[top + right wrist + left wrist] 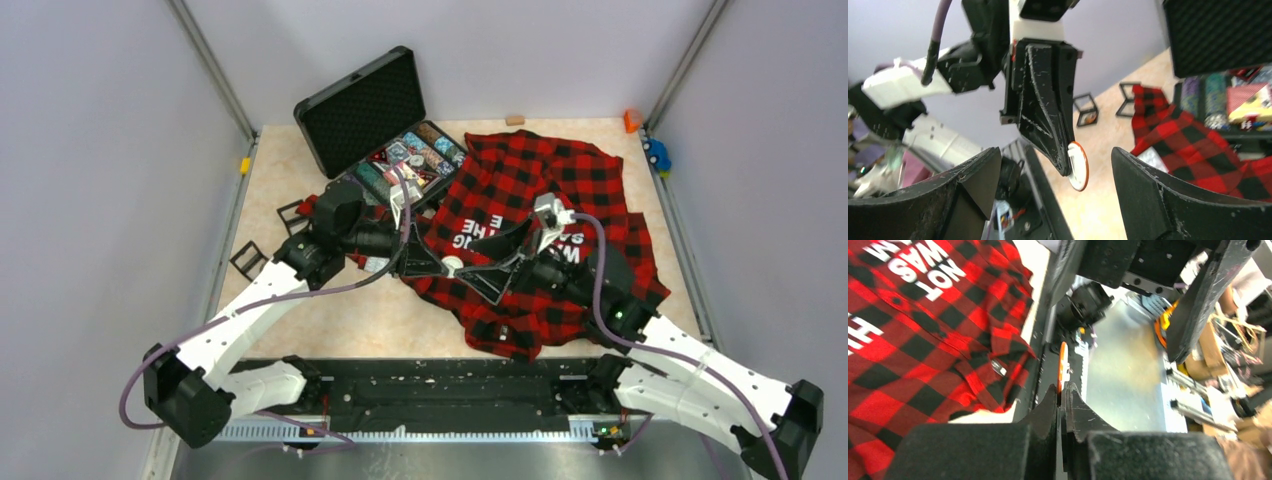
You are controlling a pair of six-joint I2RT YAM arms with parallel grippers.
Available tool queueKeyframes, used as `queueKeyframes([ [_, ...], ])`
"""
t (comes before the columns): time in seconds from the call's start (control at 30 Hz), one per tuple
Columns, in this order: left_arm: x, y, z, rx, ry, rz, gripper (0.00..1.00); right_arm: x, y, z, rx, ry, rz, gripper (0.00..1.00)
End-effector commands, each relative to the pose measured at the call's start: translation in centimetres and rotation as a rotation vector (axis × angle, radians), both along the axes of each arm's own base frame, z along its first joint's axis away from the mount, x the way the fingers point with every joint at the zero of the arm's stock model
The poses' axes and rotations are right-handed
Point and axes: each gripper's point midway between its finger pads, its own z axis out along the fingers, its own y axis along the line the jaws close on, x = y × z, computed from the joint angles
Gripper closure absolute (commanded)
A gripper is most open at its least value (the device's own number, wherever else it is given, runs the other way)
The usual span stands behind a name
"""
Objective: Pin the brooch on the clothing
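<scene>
Orange-rimmed round brooch (1078,167) pinched edge-on in left end effector (1062,392); right end effector (1054,155) gapes.

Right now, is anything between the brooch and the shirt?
Nothing visible lies between the brooch and the flannel shirt. The left gripper is shut on it, but the open right gripper brackets it closely and may crowd the descent.

one checked shirt (530,180), one brooch (1078,172), one open case (365,105), one left end effector (1062,395), one right end effector (1054,152)
</scene>
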Motion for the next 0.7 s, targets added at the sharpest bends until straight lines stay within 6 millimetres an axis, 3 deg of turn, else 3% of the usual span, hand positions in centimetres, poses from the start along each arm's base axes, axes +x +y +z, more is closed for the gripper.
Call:
queueKeyframes([
  [0.0,-2.7,0.4,0.0,-0.034,-0.041,-0.18,1.0,-2.2,1.7,-1.9,-0.124,0.051,0.182,0.18],
  [0.17,-3.5,0.8,0.6,-0.075,-0.045,-0.164,1.0,-3.5,2.5,-2.7,-0.163,0.118,0.283,0.26],
  [0.2,-3.7,0.9,0.0,-0.072,-0.033,-0.159,1.0,-3.9,2.6,-2.7,-0.158,0.126,0.303,0.26],
  [0.4,-3.7,1.2,0.1,-0.062,-0.033,-0.13,1.0,-4.4,2.5,-2.1,-0.127,0.151,0.32,0.3],
  [0.67,-3.8,1.3,0.2,-0.06,-0.043,-0.118,1.0,-4.0,2.6,-2.3,-0.141,0.177,0.303,0.47],
])
